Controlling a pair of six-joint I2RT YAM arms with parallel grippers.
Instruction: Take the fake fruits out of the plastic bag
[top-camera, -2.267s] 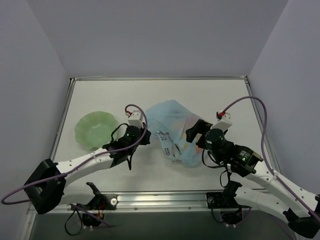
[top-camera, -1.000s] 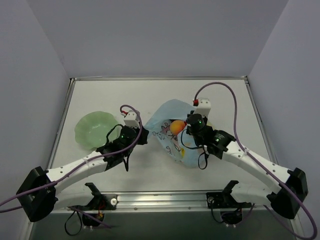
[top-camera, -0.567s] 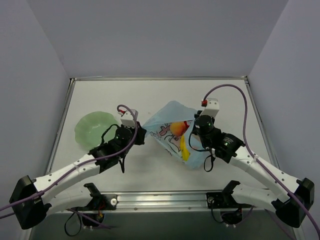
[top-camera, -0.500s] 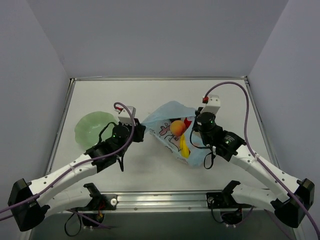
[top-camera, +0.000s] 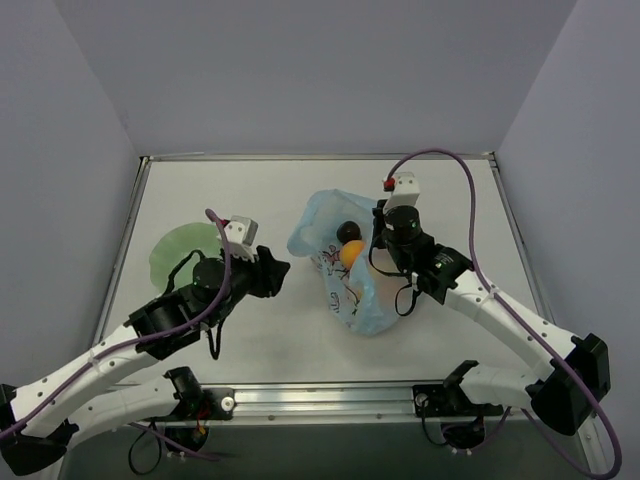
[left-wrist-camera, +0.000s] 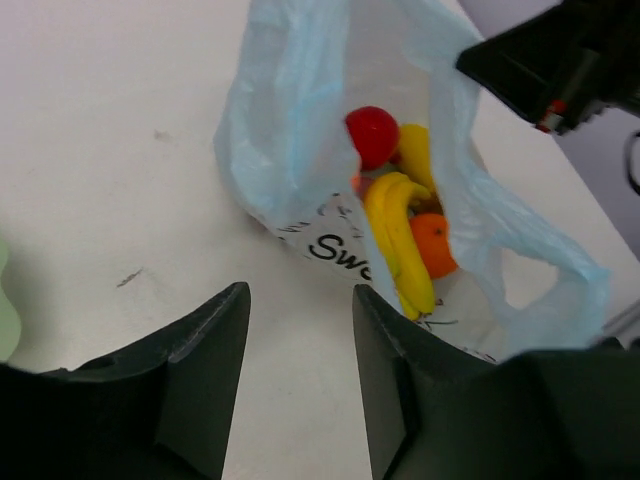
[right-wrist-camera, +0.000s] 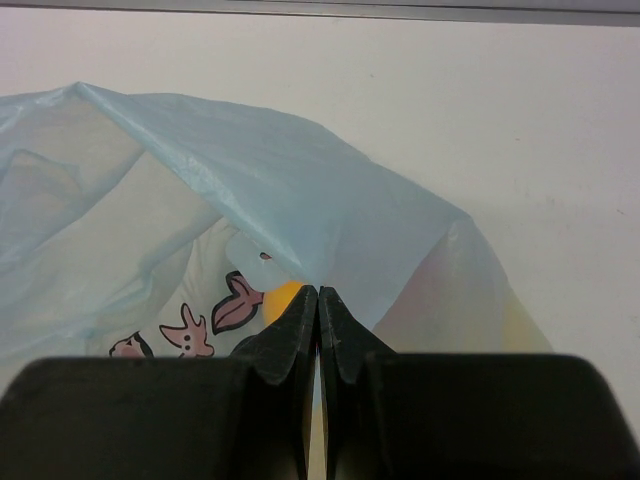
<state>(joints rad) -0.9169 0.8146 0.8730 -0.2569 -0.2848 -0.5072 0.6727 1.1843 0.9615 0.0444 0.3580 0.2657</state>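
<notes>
Blue plastic bag (left-wrist-camera: 290, 130) partly hiding fake fruits (left-wrist-camera: 395, 235), right gripper (right-wrist-camera: 318, 292) pinching it

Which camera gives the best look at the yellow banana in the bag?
The left wrist view: it looks into the open plastic bag, where the banana lies unobstructed beside the red fruit and the orange. The top view shows no clear banana, and the right wrist view shows only bag film with vague colours behind.

White table (top-camera: 200, 190); walls (top-camera: 300, 70) seemingly pale lilac
</notes>
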